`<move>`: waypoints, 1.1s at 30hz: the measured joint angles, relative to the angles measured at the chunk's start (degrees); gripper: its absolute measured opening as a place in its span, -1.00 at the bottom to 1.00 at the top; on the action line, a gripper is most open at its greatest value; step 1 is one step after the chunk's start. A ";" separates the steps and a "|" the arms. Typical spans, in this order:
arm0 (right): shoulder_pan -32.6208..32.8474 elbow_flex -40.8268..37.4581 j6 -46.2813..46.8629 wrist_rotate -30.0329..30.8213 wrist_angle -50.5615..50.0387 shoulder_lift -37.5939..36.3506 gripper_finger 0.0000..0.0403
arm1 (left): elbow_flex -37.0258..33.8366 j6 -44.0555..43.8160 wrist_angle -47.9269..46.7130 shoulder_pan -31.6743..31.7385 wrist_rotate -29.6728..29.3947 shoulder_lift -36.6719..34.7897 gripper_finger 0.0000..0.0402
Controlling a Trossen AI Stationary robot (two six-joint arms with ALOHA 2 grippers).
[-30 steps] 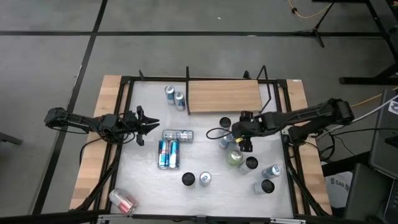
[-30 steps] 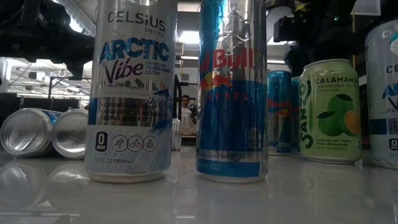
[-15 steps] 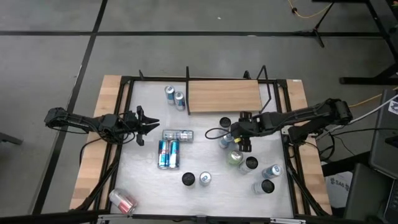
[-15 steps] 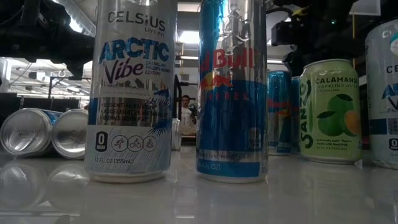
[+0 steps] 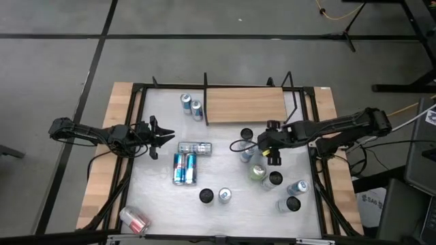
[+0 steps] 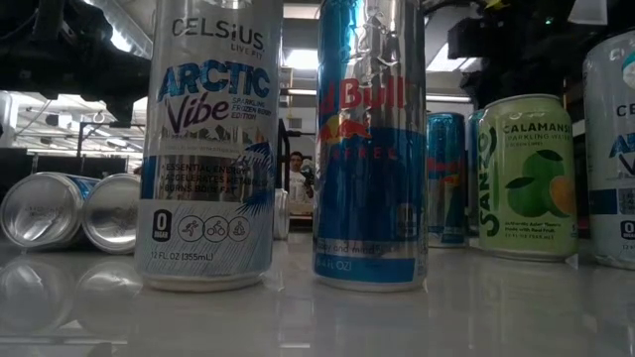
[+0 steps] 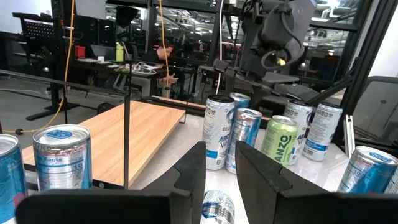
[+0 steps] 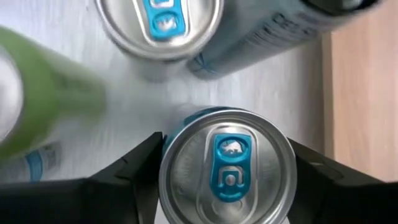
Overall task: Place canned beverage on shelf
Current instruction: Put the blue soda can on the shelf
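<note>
Can being lifted upright from desk, in the cluster near the shelf front edge, right of centre. Sitting between right pincer fingers, top facing wrist camera, blue tab showing. Fingers pressing both sides just below the rim, so reading as gripping the can. Showing the lift just starting in these views; base hidden from above.

Crowding around it: another blue-tab can just beside, green can near on the other side, shelf board edge close by.

Left pincer waiting at left side of desk, fingers slightly apart, holding nothing.

Step, judging from this: grasping done, lifting just started. Shelf board showing no cans on it from high view, so placing not yet done.

Next move calling for:
- rising straight up until clearing neighbour tops, avoiding clipping the two close cans
- travelling the short way toward the shelf, keeping can upright
- clearing the black uprights at the ends, aiming for open board
- lowering until base resting flat, then opening and backing off upward

Risk: sliding in the grip, being held high near the rim.
</note>
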 joint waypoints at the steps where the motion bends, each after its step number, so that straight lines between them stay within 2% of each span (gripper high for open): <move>1: 0.00 0.00 -0.57 0.03 -0.42 -0.82 0.18 | 0.00 0.00 0.00 0.00 0.00 0.00 -0.60; 8: -1.33 0.44 -3.46 -0.32 -4.46 -6.55 0.18 | 0.00 0.01 0.00 0.00 -0.04 0.00 -0.60; 14: -7.90 7.97 -7.86 -1.28 -12.42 -7.46 0.19 | 0.00 0.00 0.00 0.00 -0.68 0.00 -0.60; 24: -24.26 20.40 -24.50 -5.47 -14.34 -7.32 0.19 | 0.00 0.01 0.00 0.00 -1.73 0.00 -0.60; 33: -43.04 22.32 -36.02 -10.55 -14.29 -4.53 0.19 | 0.00 0.01 0.00 0.00 -1.73 0.00 -0.60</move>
